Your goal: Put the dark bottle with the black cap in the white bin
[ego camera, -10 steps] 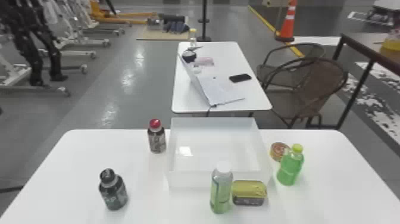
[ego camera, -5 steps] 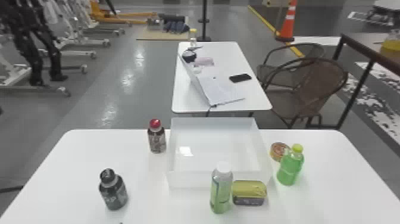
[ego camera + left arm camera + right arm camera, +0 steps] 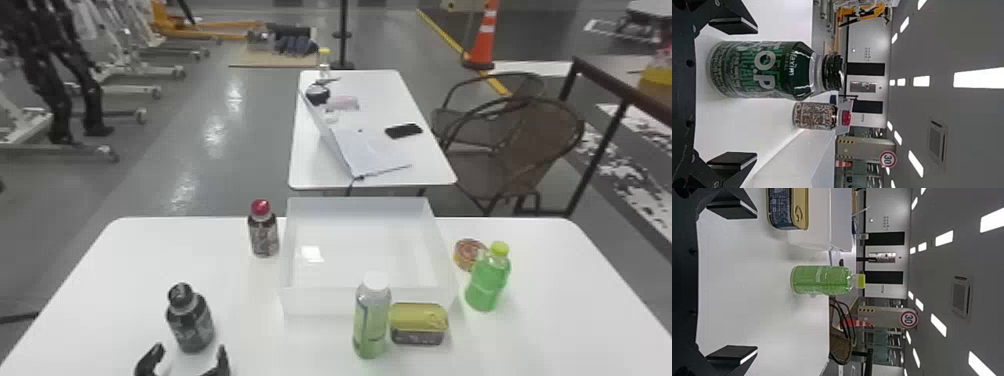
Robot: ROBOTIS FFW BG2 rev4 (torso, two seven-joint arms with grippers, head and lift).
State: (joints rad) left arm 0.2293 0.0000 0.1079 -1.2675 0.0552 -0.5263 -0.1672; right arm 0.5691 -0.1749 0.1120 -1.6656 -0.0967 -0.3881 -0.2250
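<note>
Across the white bench [image 3: 100, 300], the white bin [image 3: 320, 302] sits at the middle. The left hand [image 3: 756, 93] is wide open and empty; so is the right hand [image 3: 756, 282]. The dark bottle [image 3: 192, 325] stands upright, near left, just beyond the left hand: ease slightly left to centre it, advance level, close on the label [image 3: 764, 70], with pale lettering over dark green, below its black cap [image 3: 833, 72], then lift clear of the bin's wall.
</note>
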